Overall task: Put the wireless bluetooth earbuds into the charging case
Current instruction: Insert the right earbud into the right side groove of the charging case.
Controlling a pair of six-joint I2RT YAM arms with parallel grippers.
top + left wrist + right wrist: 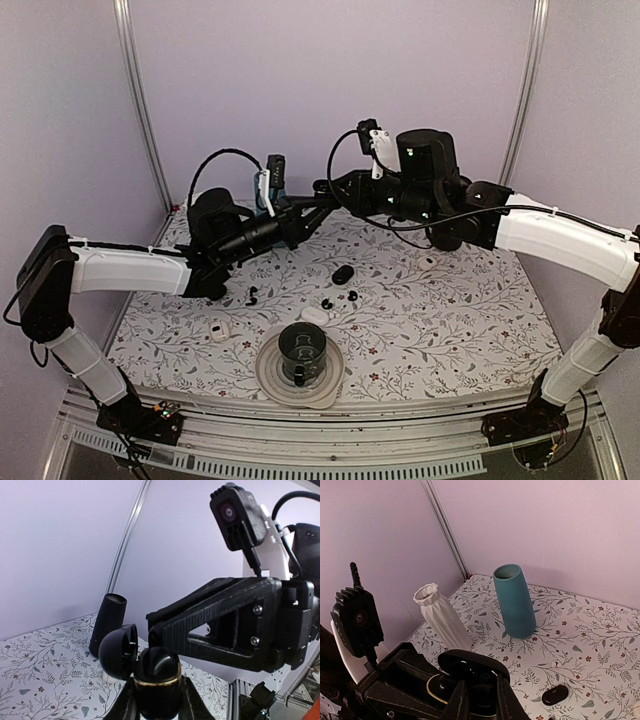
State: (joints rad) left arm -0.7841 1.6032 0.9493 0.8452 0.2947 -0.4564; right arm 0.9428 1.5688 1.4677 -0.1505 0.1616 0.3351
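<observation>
The desk (450,320), covered in a leaf-and-flower print, carries a pale round dish (270,385) at its near edge. Behind the dish lie a white case (314,315), a black oval case (343,273) and tiny black pieces, probably earbuds (327,303). A teal vase (514,600) and a white ribbed vase (441,616) stand at the back.

Tablecloth (450,320): white, grey leaf sprigs, small red flowers. Walls (300,80): pale lilac. Tall vase (514,601): teal. Ribbed vase (441,617): white. Case (156,672): glossy black, gold band. Earbuds (327,302): black. Cup (302,350): black, on off-white plate (268,375). Arms (130,270): white shells, black joints.
</observation>
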